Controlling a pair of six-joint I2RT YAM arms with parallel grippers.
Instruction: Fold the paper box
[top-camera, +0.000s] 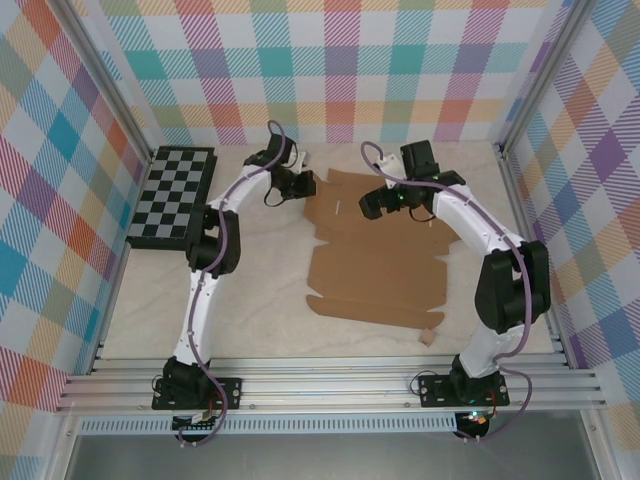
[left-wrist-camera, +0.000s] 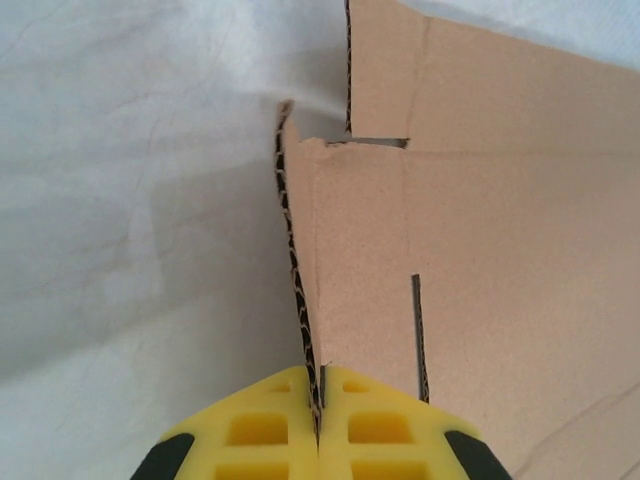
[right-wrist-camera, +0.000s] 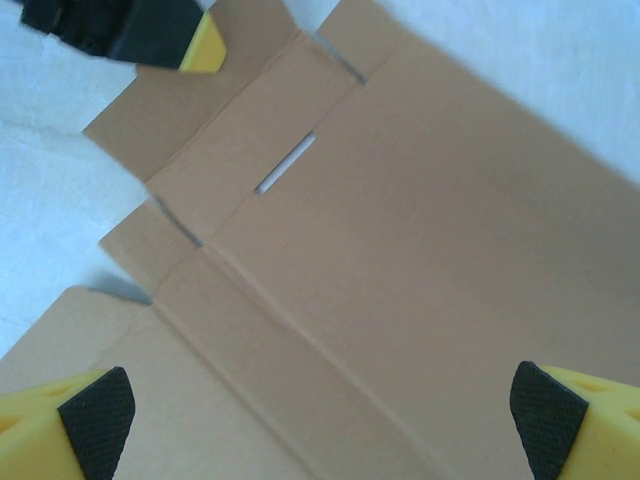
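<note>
The paper box (top-camera: 375, 260) is a flat brown die-cut cardboard sheet lying in the middle of the white table. My left gripper (top-camera: 297, 182) is at the sheet's far left corner. In the left wrist view its yellow fingers (left-wrist-camera: 250, 430) are shut on the raised edge of a side flap of the paper box (left-wrist-camera: 480, 220), which stands up between them. My right gripper (top-camera: 378, 203) hovers over the far part of the sheet. In the right wrist view it (right-wrist-camera: 320, 420) is open wide above the paper box (right-wrist-camera: 400, 250), holding nothing, with the left gripper's finger (right-wrist-camera: 200, 45) at the top left.
A black-and-grey chessboard (top-camera: 172, 195) lies at the far left of the table. A tiny cardboard scrap (top-camera: 428, 337) sits by the sheet's near right corner. Aluminium rails (top-camera: 330, 385) run along the near edge, and plaid walls close in the other three sides.
</note>
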